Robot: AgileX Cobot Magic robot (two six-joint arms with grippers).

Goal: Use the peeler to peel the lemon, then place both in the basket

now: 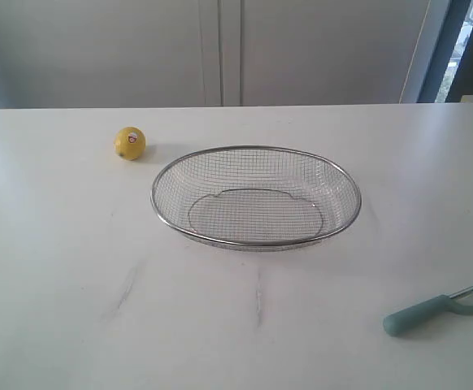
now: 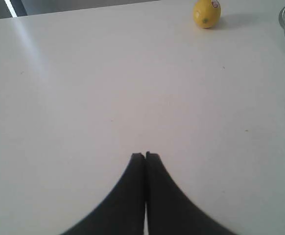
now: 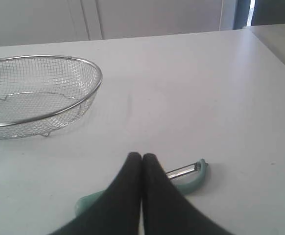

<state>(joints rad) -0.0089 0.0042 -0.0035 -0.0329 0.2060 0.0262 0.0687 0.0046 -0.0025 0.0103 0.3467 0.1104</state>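
Observation:
A small yellow lemon (image 1: 129, 143) with a white-and-red sticker rests on the white table, left of the basket (image 1: 255, 242); the left wrist view shows the lemon (image 2: 206, 13) far ahead of my left gripper (image 2: 145, 155). That gripper is shut and empty over bare table. The wire-mesh basket (image 3: 44, 117) stands empty at the table's middle. At the front right lies the teal-handled peeler (image 1: 436, 310) on the table. My right gripper (image 3: 142, 155) is shut with nothing in it, above the peeler (image 3: 194, 177), whose handle its fingers partly hide. Neither arm shows in the exterior view.
The white table (image 1: 74, 268) carries faint grey scuff marks near the front. A pale wall with panel seams runs behind the table's far edge, and a dark window strip (image 1: 468, 49) stands at the back right.

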